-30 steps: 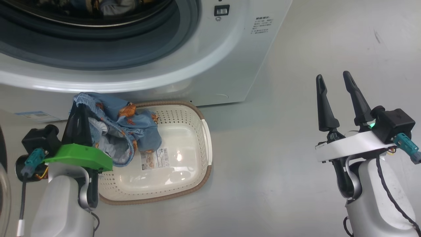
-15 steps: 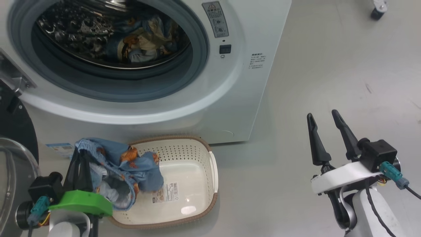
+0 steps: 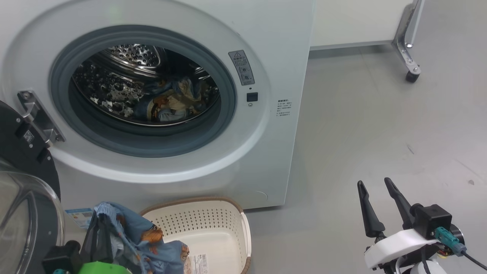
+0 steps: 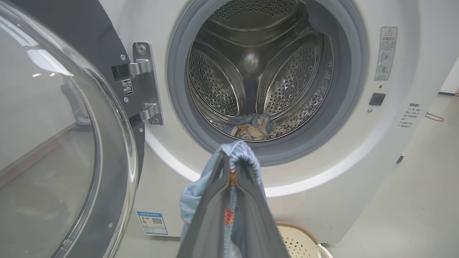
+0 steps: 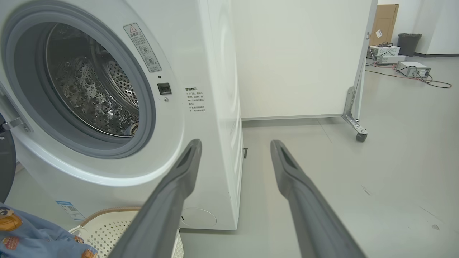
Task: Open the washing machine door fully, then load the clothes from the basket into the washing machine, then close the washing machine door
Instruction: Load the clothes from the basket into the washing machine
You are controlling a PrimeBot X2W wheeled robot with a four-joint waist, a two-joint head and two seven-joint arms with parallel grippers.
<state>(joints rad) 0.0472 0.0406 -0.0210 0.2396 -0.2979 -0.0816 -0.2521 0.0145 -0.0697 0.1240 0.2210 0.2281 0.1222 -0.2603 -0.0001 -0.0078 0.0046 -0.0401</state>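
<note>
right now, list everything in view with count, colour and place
washing machine: 1, white, ahead on the floor
washing machine door: 1, black with clear glass, swung open at left
drum: 1, steel, inside the machine
clothes in drum: 1 bundle, light blue, drum bottom
held garment: 1, light blue with orange figures, by the basket
basket: 1, cream, brown rim, floor before the machine
partition: 1, white, on a castor, right of the machine
left gripper: 1, dark, shut on held garment
right gripper: 1, dark, open, low right
</note>
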